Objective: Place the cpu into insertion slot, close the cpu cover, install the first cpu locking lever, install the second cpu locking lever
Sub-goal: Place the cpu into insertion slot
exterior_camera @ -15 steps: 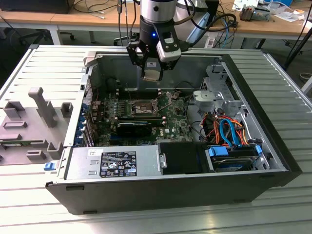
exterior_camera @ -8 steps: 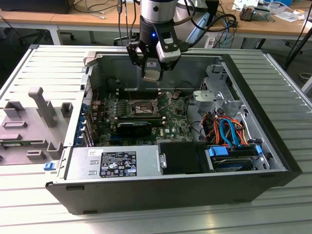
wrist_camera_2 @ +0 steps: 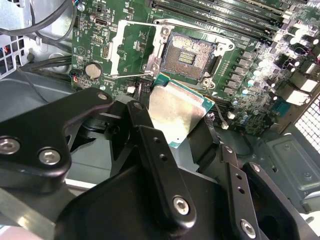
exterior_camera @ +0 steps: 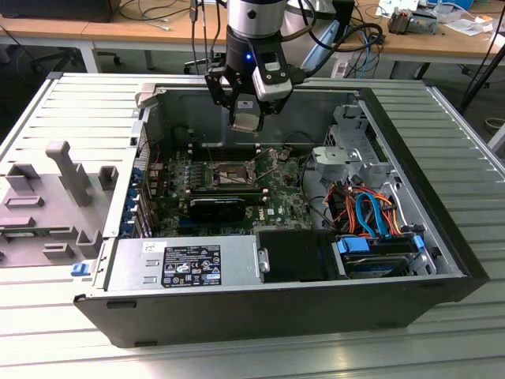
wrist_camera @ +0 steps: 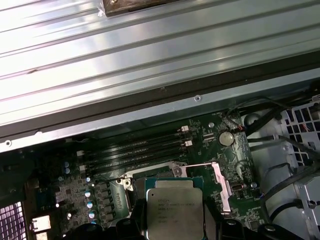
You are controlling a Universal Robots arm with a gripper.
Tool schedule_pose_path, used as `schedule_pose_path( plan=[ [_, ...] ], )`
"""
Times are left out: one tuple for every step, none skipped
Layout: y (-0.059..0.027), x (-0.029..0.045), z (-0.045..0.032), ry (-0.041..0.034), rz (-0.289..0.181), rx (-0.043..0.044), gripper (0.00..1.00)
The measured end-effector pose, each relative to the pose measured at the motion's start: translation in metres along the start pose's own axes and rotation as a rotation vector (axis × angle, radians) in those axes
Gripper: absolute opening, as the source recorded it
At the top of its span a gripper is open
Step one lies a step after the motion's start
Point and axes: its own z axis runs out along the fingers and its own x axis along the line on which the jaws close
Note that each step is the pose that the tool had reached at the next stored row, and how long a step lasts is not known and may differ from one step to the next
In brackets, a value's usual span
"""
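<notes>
Hangs high over the open computer case (exterior_camera: pixel 276 312), near its far wall in the exterior view, gripper (exterior_camera: pixel 246 118) pointing down at the green motherboard (exterior_camera: pixel 280 197). Clamps the cpu (wrist_camera_2: pixel 175 112) by two opposite edges between black fingers (wrist_camera_2: pixel 155 145), closed tight on it. Holds the chip in the air, well apart from the board, about level with the case's top rim. Shows a silvery metal face with a green border in both wrist views.

Not seated in the insertion slot (wrist_camera_2: pixel 192 55): a square socket on the board, bare, dark centre exposed, below the chip. Just beside it, toward the round coin cell (wrist_camera_2: pixel 93 70), the cpu cover (wrist_camera_2: pixel 116 50), swung open off the socket; upright or laid back, cannot tell. Between the slot and the case's far wall, long black memory slots (wrist_camera: pixel 135 147).

Along the case's near wall in the exterior view, a power supply box (exterior_camera: pixel 193 264) with a label. At the near corner on the exterior view's right, a drive (exterior_camera: pixel 377 267) in a blue bracket under orange and blue cables (exterior_camera: pixel 364 213); behind those, a grey perforated drive cage (exterior_camera: pixel 351 146). Under the case, a ribbed metal table (exterior_camera: pixel 87 110), with a grey moulded part (exterior_camera: pixel 55 197) lying on it by the case's side on the exterior view's left.
</notes>
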Motion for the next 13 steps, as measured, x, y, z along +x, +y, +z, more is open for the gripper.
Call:
schedule_pose_path(
  plan=[
    [0.0000, 0.0000, 0.0001, -0.0001, 0.001, -0.0001, 0.55],
    [0.0000, 0.0000, 0.0001, -0.0002, 0.002, -0.0001, 0.55],
    [0.0000, 0.0000, 0.0001, -0.0002, 0.003, -0.0001, 0.55],
    [0.0000, 0.0000, 0.0001, -0.0003, 0.004, -0.0001, 0.55],
    [0.0000, 0.0000, 0.0001, -0.0004, 0.005, -0.0001, 0.55],
    [0.0000, 0.0000, 0.0002, -0.0005, 0.006, -0.0001, 0.55],
    [0.0000, 0.0000, 0.0002, -0.0006, 0.007, -0.0002, 0.55],
    [0.0000, 0.0000, 0.0002, -0.0007, 0.008, -0.0002, 0.55],
    [0.0000, 0.0000, 0.0002, -0.0008, 0.009, -0.0002, 0.55],
    [0.0000, 0.0000, 0.0003, -0.0009, 0.011, -0.0003, 0.55],
    [0.0000, 0.0000, 0.0003, -0.0010, 0.012, -0.0002, 0.55],
    [0.0000, 0.0000, 0.0003, -0.0012, 0.014, -0.0003, 0.55],
    [0.0000, 0.0000, 0.0003, -0.0013, 0.016, -0.0002, 0.55]
  ],
)
